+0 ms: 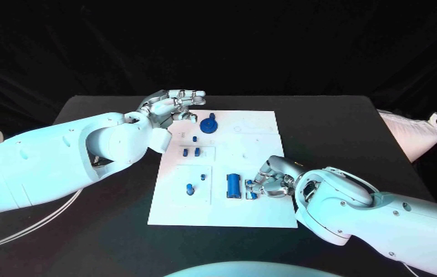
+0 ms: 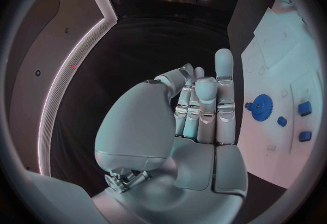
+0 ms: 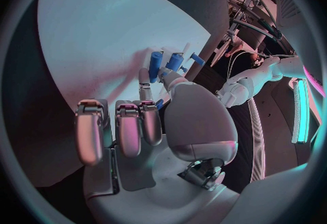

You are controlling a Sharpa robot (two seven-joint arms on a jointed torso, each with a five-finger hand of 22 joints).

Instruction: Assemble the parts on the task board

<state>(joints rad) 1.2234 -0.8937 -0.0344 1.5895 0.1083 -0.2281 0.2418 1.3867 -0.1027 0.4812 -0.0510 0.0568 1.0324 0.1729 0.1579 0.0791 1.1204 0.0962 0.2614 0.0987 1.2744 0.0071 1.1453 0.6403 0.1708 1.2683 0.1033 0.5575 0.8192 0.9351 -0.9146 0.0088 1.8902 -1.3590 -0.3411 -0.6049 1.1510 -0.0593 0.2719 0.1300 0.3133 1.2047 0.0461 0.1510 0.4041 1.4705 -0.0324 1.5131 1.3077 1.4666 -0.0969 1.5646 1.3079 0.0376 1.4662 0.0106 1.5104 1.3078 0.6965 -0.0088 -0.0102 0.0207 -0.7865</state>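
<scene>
The right hand (image 1: 270,181) sits low over the near right part of the board (image 1: 259,132), its fingers curled down around a small blue part (image 1: 249,188) at its fingertips; it looks pinched, though the head view leaves the contact partly hidden. Just beside that hand, on its thumb side, a blue cylinder (image 1: 233,185) lies flat on the board, its long axis running from the near edge toward the far edge. In the right wrist view, blue cylinders (image 3: 165,64) show just past the fingertips (image 3: 144,78), pointing away from the palm. So the step in hand appears to be picking up or seating a small part next to the cylinder. The next move probably calls for keeping the part square to its seat and pressing straight down, or lifting it clear without nudging the cylinder. The left hand (image 1: 170,106) hovers above the far left corner of the board, holding nothing, its fingers loosely curved and apart. The blue gear (image 1: 209,125) stands just beyond its fingertips, toward the board's middle, its hub pointing up; the left wrist view shows the gear (image 2: 259,108) flat on the board. Small blue pegs (image 1: 189,153) lie between the two hands. The bench (image 1: 337,125) carries the board.
</scene>
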